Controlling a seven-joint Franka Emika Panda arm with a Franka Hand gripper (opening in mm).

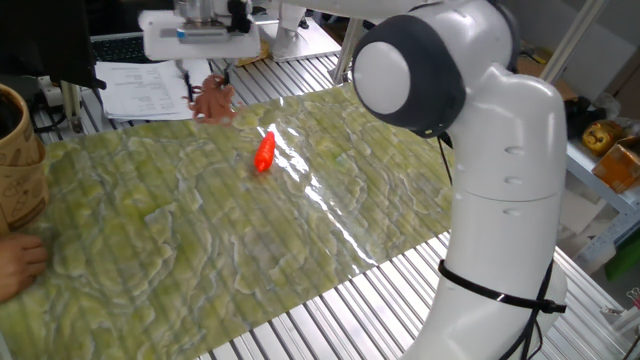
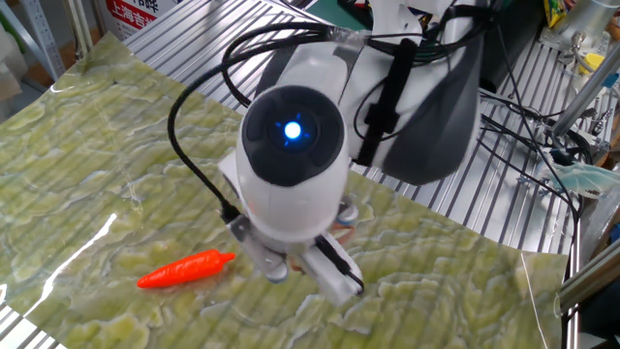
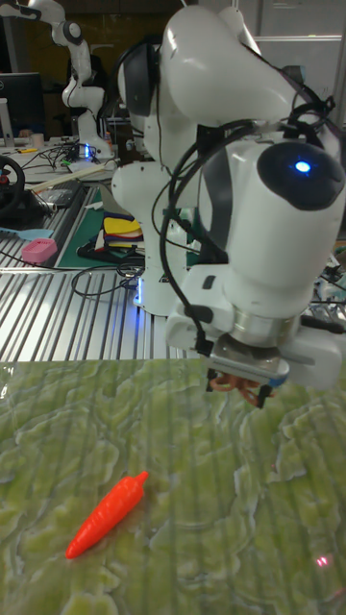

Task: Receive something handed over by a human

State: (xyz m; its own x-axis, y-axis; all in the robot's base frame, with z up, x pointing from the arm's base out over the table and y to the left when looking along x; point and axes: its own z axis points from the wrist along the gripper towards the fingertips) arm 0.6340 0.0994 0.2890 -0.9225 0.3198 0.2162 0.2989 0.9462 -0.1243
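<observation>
The something handed over is a small reddish-brown floppy toy [image 1: 213, 100] with thin dangling legs. It hangs from my gripper [image 1: 205, 82], which is shut on it above the far edge of the green mat. The tall fixed view shows the toy [image 3: 234, 385] pinched under the gripper [image 3: 240, 378], clear of the mat. In the other fixed view my wrist hides nearly all of it; only a reddish bit [image 2: 342, 222] peeks out. The human's hand [image 1: 16, 266] rests at the left edge of the mat, well away from the gripper.
An orange-red carrot-like object [image 1: 264, 152] [image 2: 184, 269] [image 3: 106, 515] lies on the green wrinkled mat [image 1: 300, 240]. A woven basket [image 1: 17, 150] stands at the left. Metal slatted tabletop surrounds the mat, with papers behind the gripper and cables near my base.
</observation>
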